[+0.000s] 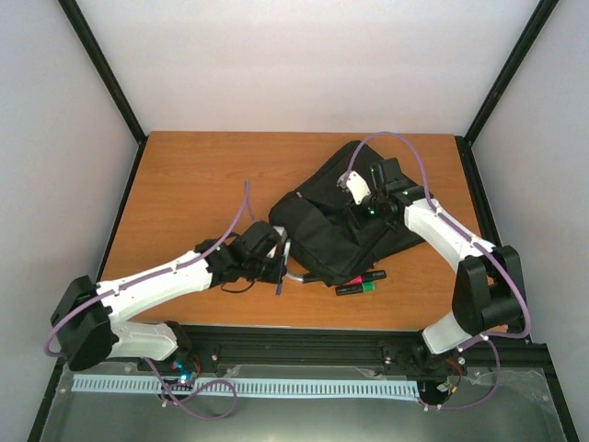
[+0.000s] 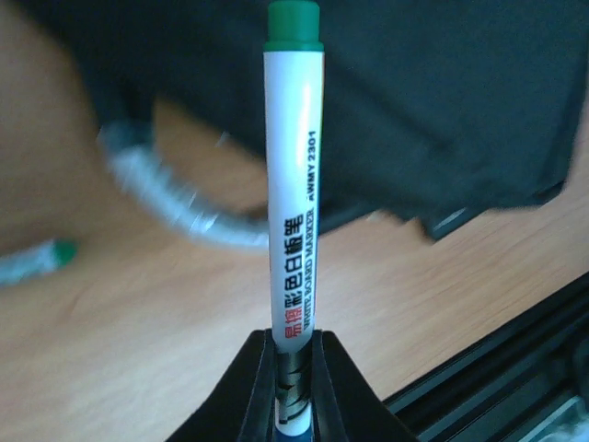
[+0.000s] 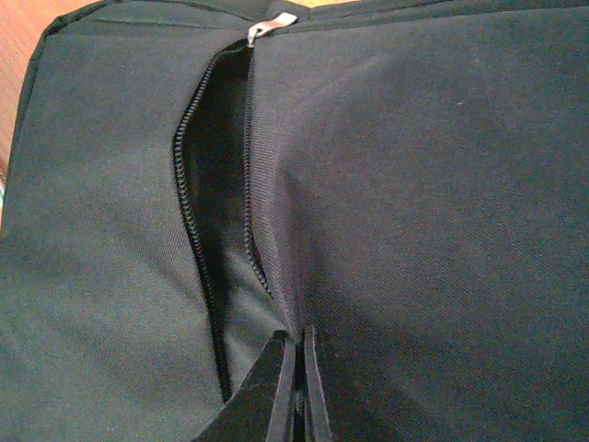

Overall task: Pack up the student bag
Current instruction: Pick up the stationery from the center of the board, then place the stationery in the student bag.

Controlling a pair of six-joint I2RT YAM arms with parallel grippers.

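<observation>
One marker (image 2: 293,184) is being clamped by the left gripper (image 2: 293,348); the student bag (image 3: 414,184) is being pinched, lower centre, by the right gripper (image 3: 296,345).

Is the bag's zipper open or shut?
Open. The zipper on the bag gapes, its teeth parted around a dark slit.

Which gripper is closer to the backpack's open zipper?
Right. The right gripper pinches the black backpack fabric beside the zipper opening; the left gripper holds a whiteboard marker off the backpack's edge, over the table.
</observation>
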